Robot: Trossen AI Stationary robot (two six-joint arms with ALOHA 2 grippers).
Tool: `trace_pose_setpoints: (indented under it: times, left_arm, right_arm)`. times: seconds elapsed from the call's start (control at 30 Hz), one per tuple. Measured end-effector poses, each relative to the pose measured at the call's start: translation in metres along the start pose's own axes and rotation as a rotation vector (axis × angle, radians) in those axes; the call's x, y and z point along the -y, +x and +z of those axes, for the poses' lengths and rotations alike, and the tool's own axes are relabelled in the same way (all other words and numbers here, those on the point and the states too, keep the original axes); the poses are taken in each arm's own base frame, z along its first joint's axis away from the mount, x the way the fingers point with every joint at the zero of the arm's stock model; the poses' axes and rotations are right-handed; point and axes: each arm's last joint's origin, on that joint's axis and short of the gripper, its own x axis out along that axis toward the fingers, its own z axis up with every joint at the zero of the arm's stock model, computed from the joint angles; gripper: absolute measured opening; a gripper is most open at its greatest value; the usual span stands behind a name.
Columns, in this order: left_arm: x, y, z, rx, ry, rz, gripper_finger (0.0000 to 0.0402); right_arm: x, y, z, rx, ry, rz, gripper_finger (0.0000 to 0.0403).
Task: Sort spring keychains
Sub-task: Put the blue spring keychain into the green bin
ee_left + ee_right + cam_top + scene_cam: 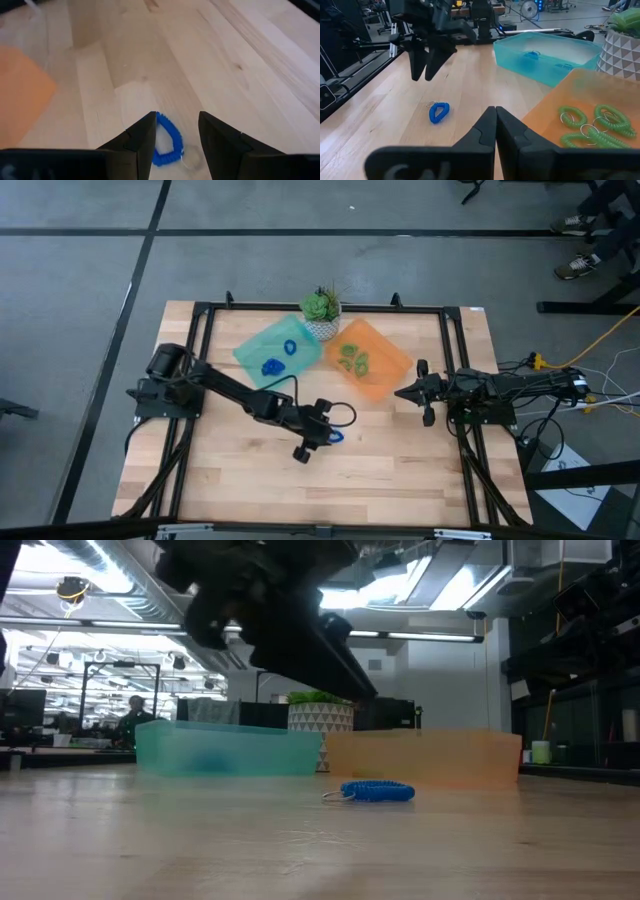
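Hovering over the middle of the table (400,490), a little toward the front edge: left gripper (318,438), fingers (142,137) standing apart and holding nothing. Lying flat on the wood directly beneath, the one loose blue keychain (167,140), well apart from both trays. Showing between the two fingertips in the left wrist view, but sitting off-centre, hugging the inner face of one finger rather than the middle of the gap. Running roughly along the fingers' length rather than across the gap: the coil's long axis, with the small metal ring (190,159) trailing at the near end. Judging from the low view, hanging clear of the coil, not touching it.

Waiting at the right edge, beside the orange tray (392,370): right gripper (424,393), fingers pressed together and empty, much farther from the loose coil than the left.

Resting already in the teal tray (250,350) near the back edge: some blue keychains (274,366). Resting in the orange tray: the green keychains (354,357).

Calling, probably, for a slight sideways shift to centre the coil in the gap, then a straight descent and a closing across its short width.
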Motion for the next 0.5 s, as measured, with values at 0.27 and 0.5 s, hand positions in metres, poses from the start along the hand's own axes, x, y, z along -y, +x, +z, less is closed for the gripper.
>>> trace_pose_setpoints:
  times: [0.27,0.5]
  left_arm:
    - [-0.004,0.015,0.011,-0.048,-0.082,-0.003,0.0143]
    - [-0.003,0.035,0.009,-0.161,-0.144,-0.002,0.0143]
  right_arm:
    - [0.0,0.0,0.0,0.0,0.0,0.0,0.0007]
    - [0.0,0.0,0.0,0.0,0.0,0.001,0.0007]
